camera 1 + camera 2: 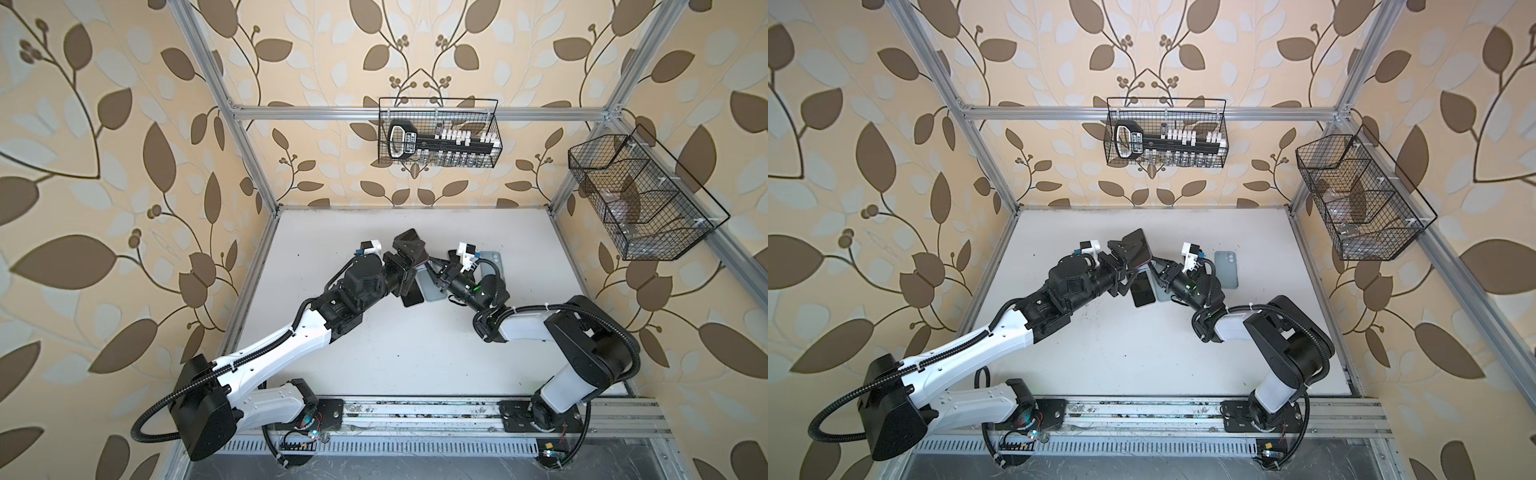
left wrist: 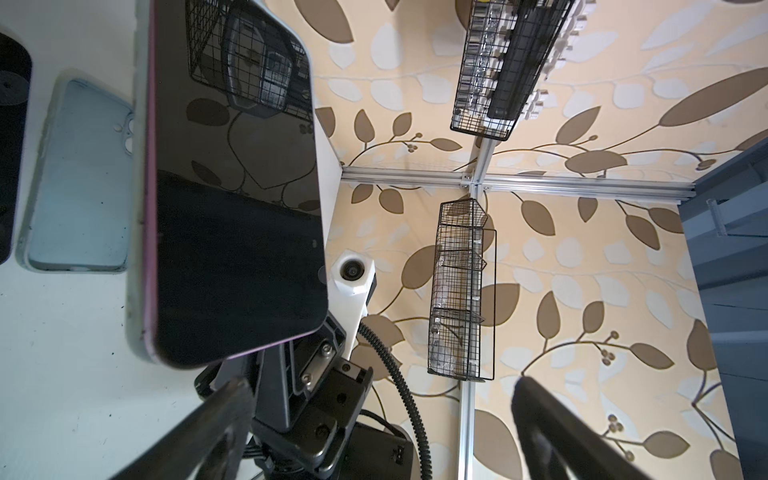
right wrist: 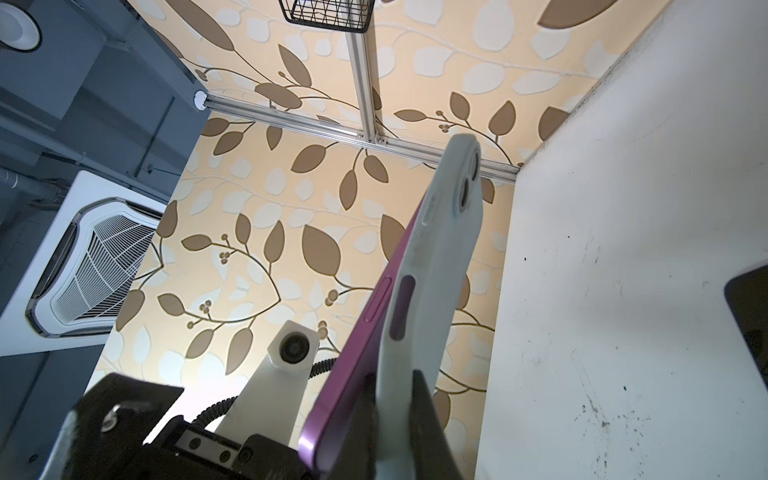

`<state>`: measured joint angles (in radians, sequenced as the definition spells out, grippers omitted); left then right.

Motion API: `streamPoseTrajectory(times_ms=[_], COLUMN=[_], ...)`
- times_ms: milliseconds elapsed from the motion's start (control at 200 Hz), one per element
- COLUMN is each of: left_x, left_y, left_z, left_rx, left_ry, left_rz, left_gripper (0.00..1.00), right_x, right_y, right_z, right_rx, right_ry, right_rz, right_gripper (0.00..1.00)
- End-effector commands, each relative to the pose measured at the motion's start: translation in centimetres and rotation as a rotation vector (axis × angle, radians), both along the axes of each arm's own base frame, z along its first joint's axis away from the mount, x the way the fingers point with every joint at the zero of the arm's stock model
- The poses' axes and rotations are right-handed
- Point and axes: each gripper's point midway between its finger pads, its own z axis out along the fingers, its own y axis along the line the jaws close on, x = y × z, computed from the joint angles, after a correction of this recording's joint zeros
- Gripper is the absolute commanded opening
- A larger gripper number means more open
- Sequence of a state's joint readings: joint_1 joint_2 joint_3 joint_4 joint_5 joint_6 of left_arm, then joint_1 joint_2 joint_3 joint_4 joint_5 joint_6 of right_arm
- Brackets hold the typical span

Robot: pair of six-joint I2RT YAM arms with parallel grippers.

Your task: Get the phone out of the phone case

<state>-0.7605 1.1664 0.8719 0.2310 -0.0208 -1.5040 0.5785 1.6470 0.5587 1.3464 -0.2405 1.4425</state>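
A purple phone (image 3: 361, 332) in a pale blue-grey phone case (image 3: 440, 291) is held up off the table, tilted, dark screen (image 2: 237, 187) toward the left wrist camera. Its lower end has come away from the case. My right gripper (image 3: 395, 386) is shut on the case's lower edge, with one finger between phone and case. In both top views the phone (image 1: 409, 245) (image 1: 1136, 247) hangs between the two arms. My left gripper (image 2: 378, 386) (image 1: 411, 268) stands wide open beside the phone with nothing between its fingers; my right gripper (image 1: 432, 270) meets it from the right.
Under the grippers on the white table (image 1: 395, 353) lie a black phone (image 1: 412, 297) and an empty pale blue case (image 2: 79, 178). A grey-blue case (image 1: 1226, 268) lies back-up further right. Wire baskets hang on the back wall (image 1: 438, 131) and the right wall (image 1: 636, 199).
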Motion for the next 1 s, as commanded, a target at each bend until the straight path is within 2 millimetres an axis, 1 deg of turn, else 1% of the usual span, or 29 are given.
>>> streamPoseTrajectory(times_ms=[0, 195, 490, 670, 820, 940, 995], left_x=[0.8, 1.1, 1.4, 1.6, 1.8, 1.9, 1.9], left_y=[0.0, -0.6, -0.3, 0.9, 2.1, 2.4, 2.4], left_z=[1.0, 0.5, 0.2, -0.4, -1.7, -2.3, -2.2], left_rx=[-0.044, -0.054, -0.049, -0.026, -0.018, -0.023, -0.022], left_ry=[-0.029, -0.017, -0.016, -0.015, 0.008, 0.019, 0.018], left_rz=[0.042, 0.031, 0.053, 0.11, 0.174, 0.193, 0.192], left_gripper=[0.99, 0.99, 0.99, 0.99, 0.98, 0.96, 0.95], right_x=[-0.8, -1.1, -1.2, -1.7, -2.2, -2.4, -2.4], right_y=[-0.8, -1.2, -1.1, -1.0, -0.8, -0.7, -0.8], right_z=[3.9, 4.1, 4.1, 4.1, 4.2, 4.3, 4.2], right_rx=[0.078, 0.08, 0.086, 0.094, 0.096, 0.1, 0.101], right_ry=[-0.111, -0.117, -0.116, -0.118, -0.127, -0.136, -0.133], right_rz=[-0.025, -0.039, -0.038, -0.035, -0.04, -0.045, -0.053], right_gripper=[0.0, 0.0, 0.0, 0.0, 0.0, 0.0, 0.0])
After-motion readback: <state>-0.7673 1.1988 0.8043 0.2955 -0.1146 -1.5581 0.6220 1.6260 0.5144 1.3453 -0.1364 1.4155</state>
